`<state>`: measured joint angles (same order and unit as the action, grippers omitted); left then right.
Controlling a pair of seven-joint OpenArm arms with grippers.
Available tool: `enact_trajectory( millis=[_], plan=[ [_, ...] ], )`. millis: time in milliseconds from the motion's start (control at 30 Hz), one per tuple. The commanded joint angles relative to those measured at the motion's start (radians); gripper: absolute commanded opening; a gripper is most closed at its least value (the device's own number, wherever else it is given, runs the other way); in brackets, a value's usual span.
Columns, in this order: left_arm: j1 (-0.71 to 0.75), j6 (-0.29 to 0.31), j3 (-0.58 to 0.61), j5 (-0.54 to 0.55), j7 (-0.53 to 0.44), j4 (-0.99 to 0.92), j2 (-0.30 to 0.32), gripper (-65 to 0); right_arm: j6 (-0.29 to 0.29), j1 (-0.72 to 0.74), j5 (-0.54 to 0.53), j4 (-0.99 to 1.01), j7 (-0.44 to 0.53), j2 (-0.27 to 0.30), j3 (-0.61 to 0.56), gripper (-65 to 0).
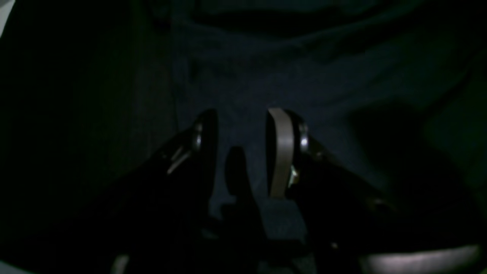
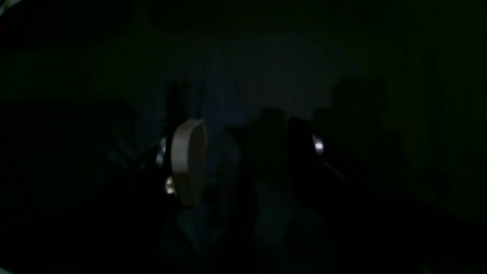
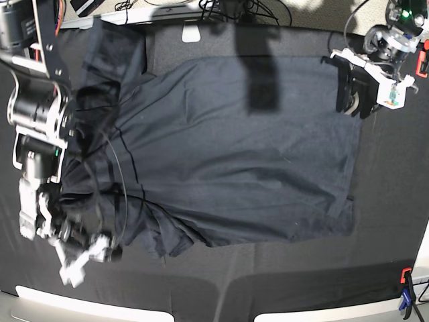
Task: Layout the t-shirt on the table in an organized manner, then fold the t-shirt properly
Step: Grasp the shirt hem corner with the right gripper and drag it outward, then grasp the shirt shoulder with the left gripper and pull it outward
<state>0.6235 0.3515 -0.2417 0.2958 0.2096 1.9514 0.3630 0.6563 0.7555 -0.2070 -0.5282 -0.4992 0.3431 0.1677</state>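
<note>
shirt [image 3: 234, 154]: spread over table [image 3: 281, 288] middle, bunched at one end | left claw [image 1: 241, 125]: jaws apart over shirt's corner, empty | right claw [image 2: 243, 148]: jaws apart, empty

Robotics lab: clamped black-clothed table [image 3: 281, 282], cables [image 3: 228, 8], two arms.

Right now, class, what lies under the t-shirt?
The t-shirt lies on the table, whose black cloth shows around it. Whatever lies beneath the shirt itself is covered.
</note>
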Motion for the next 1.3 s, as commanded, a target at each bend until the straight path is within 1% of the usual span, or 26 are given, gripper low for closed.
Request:
enact_trajectory(
  millis=[0,67,100,133,167,233,267,300,333,367,433,567,600,633,667,733,867,900,933,1033,1133,1267],
  plan=[
    [0.003,0.001,-0.006,0.008,-0.027,0.016,0.011,-45.6,-0.015,0.016,-0.012,-0.014,0.014,-0.008,-0.011,-32.0],
    [0.003,0.001,-0.006,0.008,-0.027,0.016,0.011,-45.6,-0.079,-0.013,-0.001,-0.014,0.040,-0.026,-0.037,-32.1],
    [0.003,0.001,-0.006,0.008,-0.027,0.016,0.011,-45.6,-0.101,-0.025,0.008,-0.014,0.052,-0.034,-0.051,-32.1],
    [0.003,0.001,-0.006,0.008,-0.027,0.016,0.011,-45.6,-0.108,-0.031,0.018,-0.014,0.055,-0.043,-0.066,-32.3],
    [0.003,0.001,-0.006,0.008,-0.027,0.016,0.011,-45.6,-0.113,-0.035,0.029,-0.014,0.053,-0.053,-0.080,-33.8],
    [0.003,0.001,-0.006,0.008,-0.027,0.016,0.011,-45.6,-0.115,-0.042,0.060,-0.014,0.055,-0.069,-0.110,-41.8],
    [0.003,0.001,-0.006,0.008,-0.027,0.016,0.011,-45.6,-0.121,-0.044,0.080,-0.014,0.071,-0.075,-0.125,-47.4],
    [0.003,0.001,-0.006,0.008,-0.027,0.016,0.011,-45.6,-0.144,-0.044,0.106,-0.015,0.104,-0.079,-0.137,-53.8],
    [0.003,0.001,-0.006,0.008,-0.026,0.016,0.011,-45.6,-0.182,-0.043,0.138,-0.015,0.147,-0.082,-0.145,-59.9],
    [0.003,0.001,-0.006,0.008,-0.023,0.016,0.011,-45.6,-0.226,-0.040,0.171,-0.015,0.196,-0.083,-0.149,-64.4],
    [0.003,0.001,-0.006,0.008,-0.023,0.016,0.011,-45.6,-0.323,-0.027,0.236,-0.015,0.286,-0.082,-0.148,-65.0],
    [0.003,0.001,-0.006,0.008,-0.023,0.016,0.011,-45.6,-0.537,0.025,0.392,-0.015,0.418,-0.079,-0.148,-65.0],
    [0.003,0.001,-0.006,0.008,-0.023,0.016,0.011,-45.6,-0.580,0.044,0.415,-0.015,0.439,-0.080,-0.148,-65.0],
    [0.003,0.001,-0.006,0.008,-0.023,0.016,0.011,-45.6,-0.606,0.063,0.422,-0.015,0.440,-0.080,-0.148,-65.0],
    [0.003,0.001,-0.006,0.008,-0.023,0.016,0.011,-45.6,-0.614,0.083,0.421,-0.015,0.439,-0.079,-0.148,-64.8],
    [0.003,0.001,-0.006,0.008,-0.023,0.016,0.011,-45.6,-0.613,0.115,0.421,-0.015,0.435,-0.080,-0.148,-59.4],
    [0.003,0.001,-0.006,0.008,-0.023,0.016,0.011,-45.6,-0.611,0.148,0.421,-0.015,0.432,-0.080,-0.148,-40.9],
    [0.003,0.001,-0.006,0.008,-0.023,0.016,0.011,-45.6,-0.611,0.148,0.421,-0.015,0.432,-0.080,-0.148,-37.3],
    [0.003,0.001,-0.006,0.008,-0.023,0.016,0.011,-45.6,-0.611,0.150,0.421,-0.015,0.432,-0.080,-0.148,-35.3],
    [0.003,0.001,-0.006,0.008,-0.023,0.016,0.011,-45.6,-0.592,0.149,0.421,-0.015,0.431,-0.080,-0.148,-35.0],
    [0.003,0.001,-0.006,0.008,-0.023,0.016,0.011,-45.6,-0.592,0.149,0.404,-0.015,0.413,-0.080,-0.148,-35.0],
    [-0.001,0.001,-0.006,0.008,-0.023,0.016,0.011,-45.6,-0.591,0.149,0.319,-0.016,0.272,-0.080,-0.148,-35.1]
  ],
)
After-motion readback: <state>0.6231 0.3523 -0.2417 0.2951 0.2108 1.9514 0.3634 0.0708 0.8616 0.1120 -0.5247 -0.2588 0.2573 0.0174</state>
